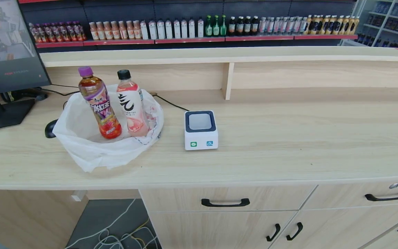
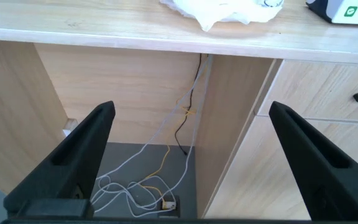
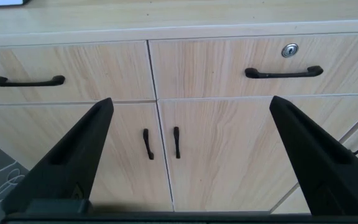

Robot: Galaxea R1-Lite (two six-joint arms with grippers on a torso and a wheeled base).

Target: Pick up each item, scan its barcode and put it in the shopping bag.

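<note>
The left gripper (image 2: 188, 124) hangs low in front of the near edge of the light wooden tabletop (image 2: 104, 28). Its two black fingers are spread wide with nothing between them. Beyond it is the recess under the tabletop, where white, yellow and black cables (image 2: 148, 180) lie on the grey floor. The right gripper (image 3: 188, 118) is to the right at about the same height, its fingers equally wide and empty. It faces the wooden drawers and cabinet doors with black handles (image 3: 28, 81).

On the tabletop, toward the left, sits the white plastic shopping bag (image 1: 81, 145), its mouth slumped down and wide. Two bottles stand inside it, side by side. On the left is the purple-capped bottle of reddish-brown tea (image 1: 98, 103), tilted slightly. To its right is the black-capped bottle of pale pink drink (image 1: 131, 103), with a white label. Just right of the bag, and apart from it, is the white box-shaped barcode scanner (image 1: 200, 129), its dark-framed window facing up. A black cable runs from its far side toward the bag.

A black computer mouse (image 1: 50, 128) lies at the bag's left edge. Farther left, a dark monitor (image 1: 5, 45) stands on a black foot. Past the raised wooden ledge at the far side, red-edged store shelves (image 1: 192, 40) carry rows of bottled drinks.
</note>
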